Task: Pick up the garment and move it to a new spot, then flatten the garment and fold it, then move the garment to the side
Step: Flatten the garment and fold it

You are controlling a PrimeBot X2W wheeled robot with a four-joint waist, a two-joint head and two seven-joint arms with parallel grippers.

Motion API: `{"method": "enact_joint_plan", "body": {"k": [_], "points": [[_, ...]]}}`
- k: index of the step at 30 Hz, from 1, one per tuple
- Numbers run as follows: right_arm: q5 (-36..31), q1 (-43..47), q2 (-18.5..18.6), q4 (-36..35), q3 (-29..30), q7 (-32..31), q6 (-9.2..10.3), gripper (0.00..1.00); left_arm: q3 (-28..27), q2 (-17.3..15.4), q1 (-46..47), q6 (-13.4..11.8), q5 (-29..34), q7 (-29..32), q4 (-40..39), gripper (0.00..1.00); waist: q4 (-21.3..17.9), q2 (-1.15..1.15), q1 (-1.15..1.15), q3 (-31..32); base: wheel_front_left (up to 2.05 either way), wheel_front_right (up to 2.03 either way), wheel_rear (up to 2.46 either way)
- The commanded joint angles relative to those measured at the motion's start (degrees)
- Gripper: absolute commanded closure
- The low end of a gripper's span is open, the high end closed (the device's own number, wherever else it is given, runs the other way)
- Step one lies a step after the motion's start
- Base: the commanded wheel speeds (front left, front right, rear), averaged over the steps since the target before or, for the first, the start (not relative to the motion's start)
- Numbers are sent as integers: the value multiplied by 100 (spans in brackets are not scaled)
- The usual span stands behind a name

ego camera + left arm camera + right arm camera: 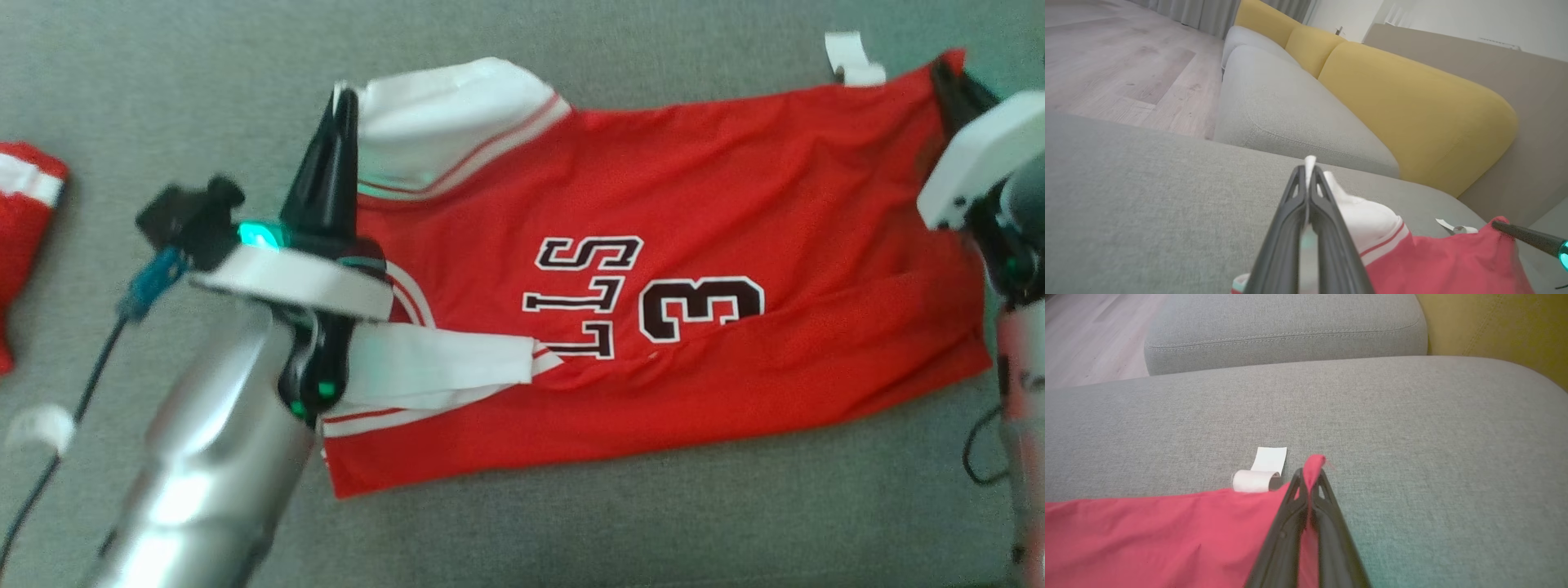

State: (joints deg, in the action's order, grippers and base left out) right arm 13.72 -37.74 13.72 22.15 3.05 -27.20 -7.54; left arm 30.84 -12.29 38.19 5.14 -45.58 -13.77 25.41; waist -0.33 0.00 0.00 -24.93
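The garment (694, 204) is a red jersey with white sleeves and dark lettering, spread sideways over the grey cushion (571, 531). My left gripper (344, 96) is shut on the white sleeve edge at the garment's far left corner; in the left wrist view its tips (1308, 171) pinch white cloth (1367, 220). At the far right corner my right gripper (947, 69) is shut on the red hem, and the right wrist view has red fabric (1167, 535) squeezed between its tips (1311, 473).
A second red and white cloth (20, 212) lies at the left edge. A white label (853, 57) curls beside the garment's far right corner. Yellow sofa backs (1412, 102) and another grey cushion (1290, 106) lie beyond, with wooden floor (1106, 61) to the side.
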Motion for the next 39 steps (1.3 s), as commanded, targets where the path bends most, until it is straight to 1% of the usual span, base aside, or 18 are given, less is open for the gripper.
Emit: {"method": "enact_joint_plan", "body": {"k": [1, 3, 6, 10, 11, 15, 20, 21, 22, 23, 24, 25, 26, 29, 32, 36, 39], "points": [[71, 117, 153, -186, -96, 134, 5, 100, -300, -153, -195, 68, 36, -91, -378, 100, 135, 0, 0, 249, 0, 0, 0], [128, 286, 217, -203, -131, 227, 5, 100, -385, -124, -561, 137, -11, -113, -687, 100, 170, 0, 0, 393, 0, 0, 0], [176, 574, 347, -212, -180, 177, 5, 100, -467, -110, -1159, 195, -52, -119, -1170, 100, 213, 0, 0, 597, 0, 0, 0], [140, 916, 553, -293, -281, -25, 5, 100, -433, -195, -1964, 216, -82, -121, -1575, 100, 243, 0, 0, 832, 0, 0, 0], [68, 1077, 635, -375, -262, -141, 5, 100, -385, -230, -2299, 219, -128, -121, -1697, 100, 265, 0, 0, 927, 0, 0, 0], [-33, 1386, 713, -647, -153, -377, 5, 100, -333, -237, -2815, 190, -227, -120, -1820, 100, 318, 0, 0, 1051, 0, 0, 0], [-160, 1741, 719, -1012, -16, -738, 5, 100, -238, -257, -3064, 111, -219, -69, -1742, 100, 336, 0, 0, 1087, 0, 0, 0], [-184, 1809, 715, -1063, 8, -839, 5, 64, -210, -270, -3083, 81, -201, -26, -1697, 100, 338, 0, 0, 1088, 0, 0, 0], [-192, 1866, 695, -1118, 54, -926, 5, 7, -170, -294, -3088, 53, -160, 24, -1652, 100, 335, 0, 0, 1089, 0, 0, 0], [-192, 1866, 695, -1118, 54, -926, 5, 7, -170, -294, -3088, 53, -160, 24, -1652, 100, 335, 0, 0, 1089, 0, 0, 0], [-209, 1914, 664, -1186, 127, -977, 5, 0, -148, -297, -3092, 25, -147, 58, -1610, 85, 333, 0, 0, 1091, 0, 0, 0], [-245, 1976, 642, -1259, 181, -1031, 5, 0, -125, -300, -3092, 11, -131, 83, -1573, 39, 330, 0, 0, 1103, 0, 0, 0], [-278, 2041, 618, -1336, 233, -1093, 5, 0, -89, -310, -3092, -4, -104, 118, -1531, 0, 327, 0, 0, 1121, 0, 0, 0], [-307, 2220, 494, -1674, 469, -1159, 5, 0, -39, -340, -3105, -89, -9, 152, -1429, 0, 324, 0, 0, 1210, 0, 0, 0], [-318, 2426, 284, -2148, 790, -1047, 5, 0, -175, -358, -3088, -243, 138, 31, -1382, 0, 325, 0, 0, 1325, 0, 0, 0], [-237, 2729, -188, -2685, 1074, -813, 5, 0, -502, -433, -2970, -497, 598, -97, -1387, 0, 306, 0, 0, 1483, 0, 0, 0], [-233, 2918, -559, -2904, 1230, -554, 5, 0, -783, -451, -2819, -642, 995, -117, -1393, 0, 278, 0, 0, 1584, 0, 0, 0]]}}
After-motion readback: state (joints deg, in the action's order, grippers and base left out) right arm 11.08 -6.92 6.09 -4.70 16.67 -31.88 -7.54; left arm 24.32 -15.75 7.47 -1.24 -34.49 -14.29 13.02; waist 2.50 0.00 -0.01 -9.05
